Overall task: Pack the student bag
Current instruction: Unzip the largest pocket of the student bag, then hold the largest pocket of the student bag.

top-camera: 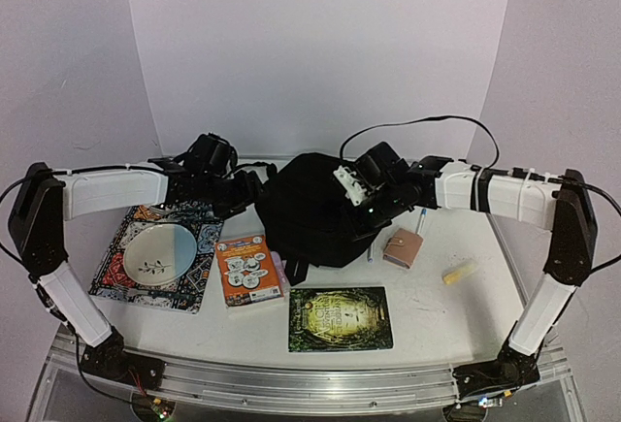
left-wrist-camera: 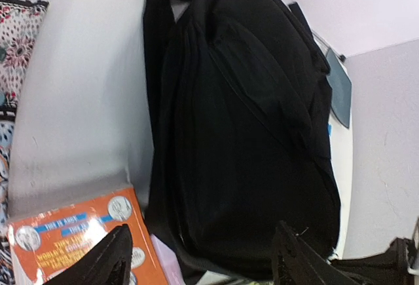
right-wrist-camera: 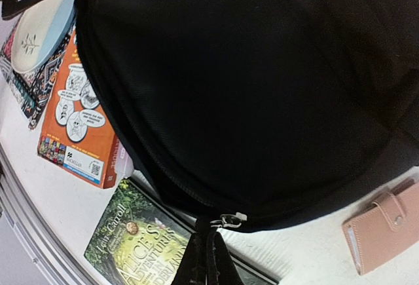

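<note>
The student bag [top-camera: 315, 211], a large black backpack, lies in the middle of the table and fills both wrist views [left-wrist-camera: 249, 134] [right-wrist-camera: 249, 82]. My left gripper [top-camera: 245, 189] hovers at the bag's left side. It stands open [left-wrist-camera: 200, 266], with the black fabric beyond its fingertips [left-wrist-camera: 108, 259] and nothing between them. My right gripper [top-camera: 374, 213] is at the bag's right front edge. It is shut [right-wrist-camera: 209, 246] on the black pull tab hanging from the bag's metal zipper slider [right-wrist-camera: 229, 219].
An orange book [top-camera: 247, 269] and a green Alice book [top-camera: 340, 318] lie in front of the bag. A bowl [top-camera: 158, 252] sits on a patterned mat [top-camera: 199, 276] at the left. A pink wallet [top-camera: 402, 247], a pen [top-camera: 420, 220] and a yellow item [top-camera: 459, 272] are at the right. A blue-grey tray [left-wrist-camera: 339, 88] lies behind the bag.
</note>
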### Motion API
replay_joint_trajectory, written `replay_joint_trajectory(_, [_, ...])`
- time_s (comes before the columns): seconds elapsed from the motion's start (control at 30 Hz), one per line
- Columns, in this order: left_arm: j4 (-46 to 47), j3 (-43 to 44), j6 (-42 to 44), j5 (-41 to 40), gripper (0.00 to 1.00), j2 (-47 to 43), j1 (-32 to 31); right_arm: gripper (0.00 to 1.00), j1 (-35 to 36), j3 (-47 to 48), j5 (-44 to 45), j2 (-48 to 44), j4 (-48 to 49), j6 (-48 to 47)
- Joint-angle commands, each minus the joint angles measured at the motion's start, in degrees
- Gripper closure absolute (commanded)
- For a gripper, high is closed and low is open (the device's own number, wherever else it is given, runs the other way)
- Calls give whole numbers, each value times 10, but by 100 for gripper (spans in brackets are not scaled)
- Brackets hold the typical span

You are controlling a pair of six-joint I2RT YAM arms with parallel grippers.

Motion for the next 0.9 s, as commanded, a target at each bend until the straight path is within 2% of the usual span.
replay_joint_trajectory(0.0, [4,-18,-79,4,22,-52,-49,100,17,37,-20,16,-1,3])
replay_joint_trajectory(0.1, [7,-34,-126,1,17,-55,-80,100,21,43,-18,21,-1,2])
replay_joint_trajectory(0.27, [39,-51,-185,-10,16,-48,-119,100,24,45,-10,21,-1,-1])
replay_joint_trajectory(0.5, [108,-28,-222,10,22,16,-140,100,24,41,-6,19,-2,-7])
replay_joint_trajectory(0.73, [139,-8,-226,7,36,70,-143,100,24,36,-2,13,-3,-13])
replay_joint_trajectory(0.83, [153,-10,-229,7,52,80,-143,100,24,33,9,12,-8,-17])
replay_joint_trajectory(0.87, [163,-11,-229,5,60,81,-143,100,24,32,15,10,-10,-19])
